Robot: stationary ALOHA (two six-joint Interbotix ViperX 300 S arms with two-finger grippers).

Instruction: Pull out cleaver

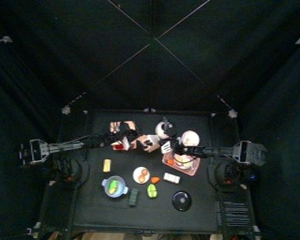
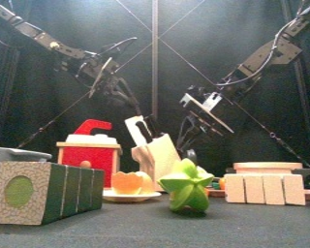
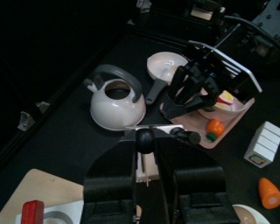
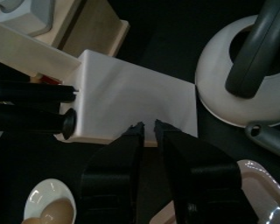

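Observation:
A white knife block (image 2: 152, 155) stands mid-table, with black handles (image 2: 136, 124) sticking out of its top. Which handle is the cleaver's I cannot tell. In the right wrist view the block (image 4: 130, 92) fills the middle and its handles (image 4: 31, 109) point away from my jaws. My right gripper (image 4: 150, 129) has its tips pinched on the block's edge, opposite the handles. It hangs just right of the block (image 2: 197, 121). My left gripper (image 3: 143, 144) hovers high and away from the block, shut on nothing, looking down at the right gripper (image 3: 192, 87).
A white kettle (image 3: 116, 103) and a white bowl (image 3: 166, 64) sit behind the block. A red-and-white toaster stands left of the block. Near the front edge are a green box (image 2: 42, 192), brown eggs on a plate (image 2: 129, 181), a green pepper (image 2: 186, 189) and wooden blocks (image 2: 263, 184).

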